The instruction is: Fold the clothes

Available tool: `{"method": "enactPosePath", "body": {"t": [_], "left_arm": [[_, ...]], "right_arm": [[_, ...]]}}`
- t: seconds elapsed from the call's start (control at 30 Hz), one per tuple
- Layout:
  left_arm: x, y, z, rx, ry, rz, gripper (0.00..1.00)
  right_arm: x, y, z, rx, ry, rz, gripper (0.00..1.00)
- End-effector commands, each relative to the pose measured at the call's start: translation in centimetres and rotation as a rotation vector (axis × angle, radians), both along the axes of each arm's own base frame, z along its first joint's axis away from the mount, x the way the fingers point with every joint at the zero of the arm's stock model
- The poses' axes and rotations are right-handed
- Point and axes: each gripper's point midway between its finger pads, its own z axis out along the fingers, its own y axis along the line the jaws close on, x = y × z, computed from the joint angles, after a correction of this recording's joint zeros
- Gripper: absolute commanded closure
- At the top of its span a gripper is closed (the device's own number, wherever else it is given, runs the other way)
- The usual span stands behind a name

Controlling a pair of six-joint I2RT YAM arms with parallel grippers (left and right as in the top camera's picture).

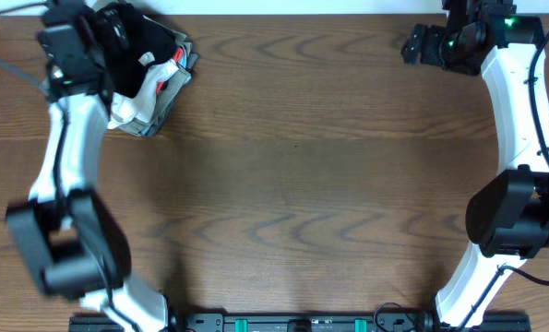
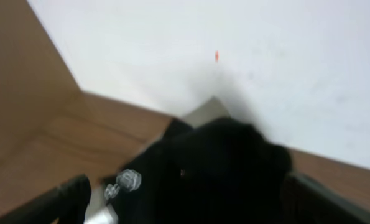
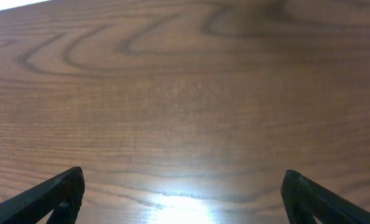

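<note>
Black garment (image 1: 154,41) bunched on top of folded stack (image 1: 152,100), upper left of overhead frame. Left tool (image 2: 185,186) fingers spread wide, black fabric below them, not clamped. Right tool (image 3: 183,182) wide open above tabletop (image 3: 185,93), upper right.

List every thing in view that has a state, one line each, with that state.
Black garment: bunched in a heap, not folded, lying below the left jaws.
Stack of clothes: piled in layers, right against the black garment.
Left jaws: open wide, above the black garment.
Right jaws: open wide above the table, holding nothing.
</note>
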Motion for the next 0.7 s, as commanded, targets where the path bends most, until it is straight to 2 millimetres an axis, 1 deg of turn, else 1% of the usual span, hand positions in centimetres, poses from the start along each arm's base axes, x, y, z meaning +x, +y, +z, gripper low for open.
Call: {"method": "enactPosePath", "body": {"t": [0.0,0.1,0.17,0.2,0.27,0.33,0.4,0.53,0.67], "left_arm": [[-3.4,-1.0,5.7,0.005,-0.048,-0.006,0.02],[-6.2,-2.1,7.3,-0.004,-0.014,-0.018,0.02],[-7.7,-2.8,7.5,-0.011,0.020,-0.026,0.02],[-8.3,-3.0,7.5,-0.015,0.038,-0.027,0.02],[-9.1,-3.1,7.2,-0.020,0.066,-0.027,0.02],[-9.5,-3.2,6.8,-0.025,0.088,-0.026,0.02],[-9.6,-3.2,6.4,-0.028,0.102,-0.027,0.02],[-9.9,-3.2,5.7,-0.034,0.131,-0.026,0.02],[-10.0,-3.3,5.4,-0.036,0.143,-0.026,0.02]], "right_arm": [[0.8,0.5,2.8,-0.051,-0.088,0.078,0.01],[0.9,1.1,6.4,-0.103,-0.183,0.152,0.01],[0.6,1.8,9.2,-0.120,-0.248,0.180,0.01],[0.2,2.6,10.9,-0.112,-0.286,0.197,0.01],[-0.6,4.1,13.3,-0.090,-0.340,0.232,0.01],[-1.9,5.7,16.1,-0.082,-0.403,0.265,0.01],[-3.2,6.9,17.8,-0.079,-0.438,0.288,0.01],[-5.0,8.5,20.0,-0.073,-0.481,0.324,0.01],[-5.6,9.3,20.6,-0.070,-0.495,0.340,0.01]]}}
